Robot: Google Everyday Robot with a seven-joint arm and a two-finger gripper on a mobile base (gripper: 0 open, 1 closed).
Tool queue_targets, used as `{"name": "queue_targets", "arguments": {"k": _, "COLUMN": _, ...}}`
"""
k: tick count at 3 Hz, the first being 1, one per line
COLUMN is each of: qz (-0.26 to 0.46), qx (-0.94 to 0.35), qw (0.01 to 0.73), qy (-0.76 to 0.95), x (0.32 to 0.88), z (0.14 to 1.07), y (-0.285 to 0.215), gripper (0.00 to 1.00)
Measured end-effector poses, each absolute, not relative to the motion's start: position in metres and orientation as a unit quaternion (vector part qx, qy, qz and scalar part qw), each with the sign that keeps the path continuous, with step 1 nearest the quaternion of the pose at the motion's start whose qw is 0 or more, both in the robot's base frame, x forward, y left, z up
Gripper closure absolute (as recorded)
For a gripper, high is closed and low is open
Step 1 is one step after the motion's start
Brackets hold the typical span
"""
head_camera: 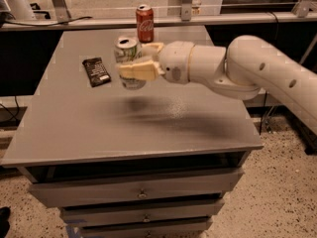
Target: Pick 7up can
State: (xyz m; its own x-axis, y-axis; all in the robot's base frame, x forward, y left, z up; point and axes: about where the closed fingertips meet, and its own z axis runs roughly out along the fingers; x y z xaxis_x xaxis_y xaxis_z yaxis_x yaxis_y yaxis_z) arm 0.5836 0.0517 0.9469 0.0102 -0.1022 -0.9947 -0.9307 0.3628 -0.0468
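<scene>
Located the gripper in the upper centre of the frame, at the end of the white arm reaching in from the right edge. Found the 7up can clamped between its two fingers, which are drawn in to can width: near finger laid across the lower label, far finger tucked behind the rim. Taken from the side rather than from above, probably to keep the can upright and the squeeze across its round body. Noted a soft dark shadow on the table, below and slightly right of the can, with a strip of bare grey between the two. Judged the can to be lifted clear of the surface, not resting on it. Read the can as upright or nearly so; cannot say finer. Logged the red cola can standing at the far edge of the table, above and just right of the held can in the frame, apart from the gripper. Logged a flat black packet lying to the left, also apart. Seen drawers below the tabletop, shut. Judged the pick as essentially made. Main risks from here: slip of the smooth can under a light squeeze, or a brush against the cola can if carried toward the back.
</scene>
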Motion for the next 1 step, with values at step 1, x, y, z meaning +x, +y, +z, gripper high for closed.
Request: {"name": "queue_targets", "arguments": {"k": 1, "qz": 0.358, "qx": -0.424, "qw": 0.577, "qy": 0.599, "x": 0.5927, "z": 0.9587, "y": 0.0421, "gripper": 1.00}}
